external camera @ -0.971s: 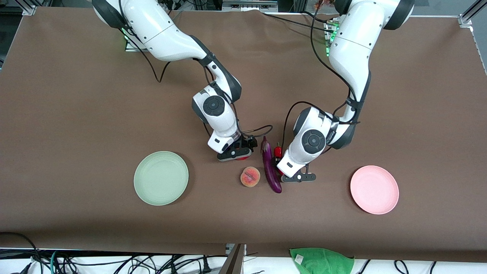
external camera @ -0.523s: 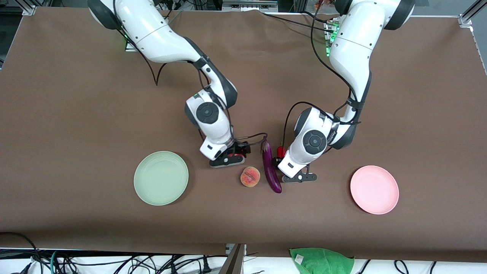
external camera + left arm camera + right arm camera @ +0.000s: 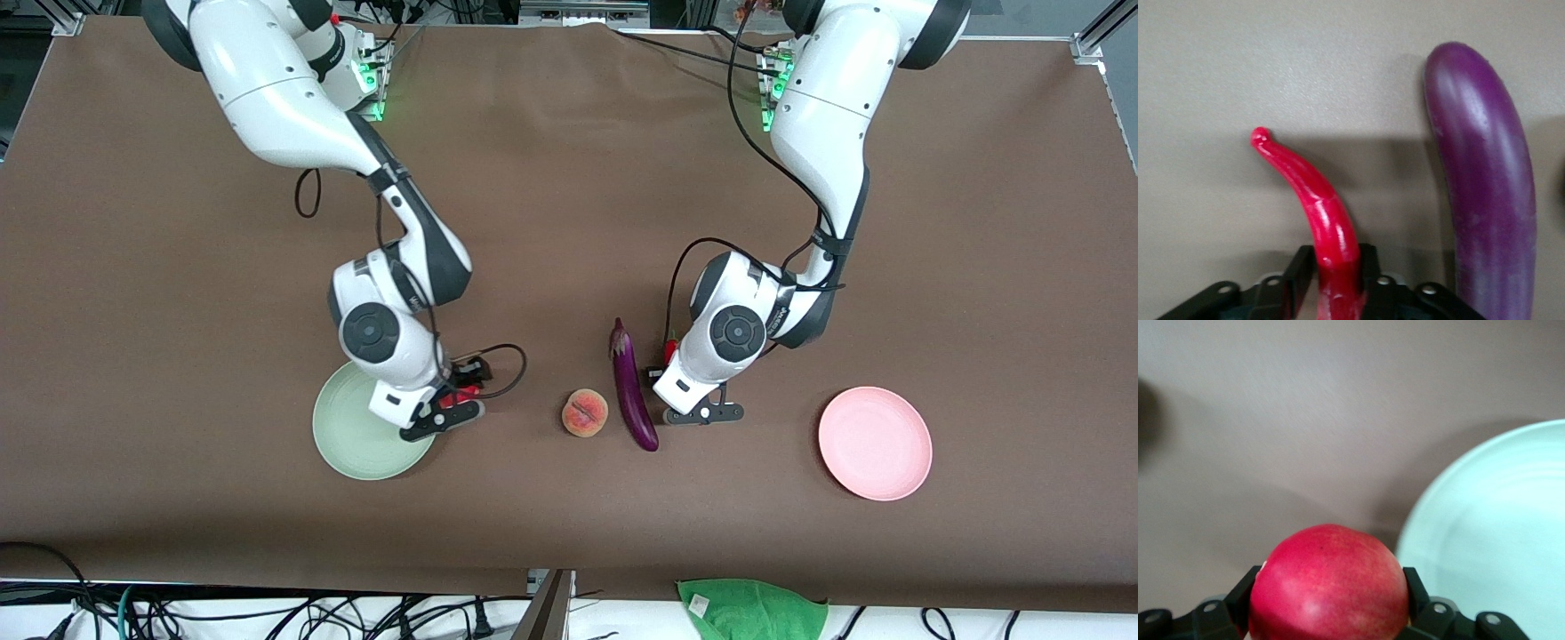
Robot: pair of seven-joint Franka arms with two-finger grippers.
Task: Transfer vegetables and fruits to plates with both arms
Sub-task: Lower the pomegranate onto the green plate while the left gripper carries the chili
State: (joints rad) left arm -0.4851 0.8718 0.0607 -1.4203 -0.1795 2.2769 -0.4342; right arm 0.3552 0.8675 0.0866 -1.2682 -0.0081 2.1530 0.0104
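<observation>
The right claw [image 3: 1331, 613] clamps the round red apple-like fruit [image 3: 1330, 583] by the pale mint green plate [image 3: 1491, 540] (possibly above its rim). The left claw [image 3: 1338, 283] clamps the curved red chili pepper [image 3: 1315, 207] beside the long glossy purple eggplant [image 3: 1485, 187]. No writing is legible.

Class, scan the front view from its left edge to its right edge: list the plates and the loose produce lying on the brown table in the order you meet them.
Pale mint green round plate → round orange-pink peach → long glossy purple eggplant → pale pink round plate.
</observation>
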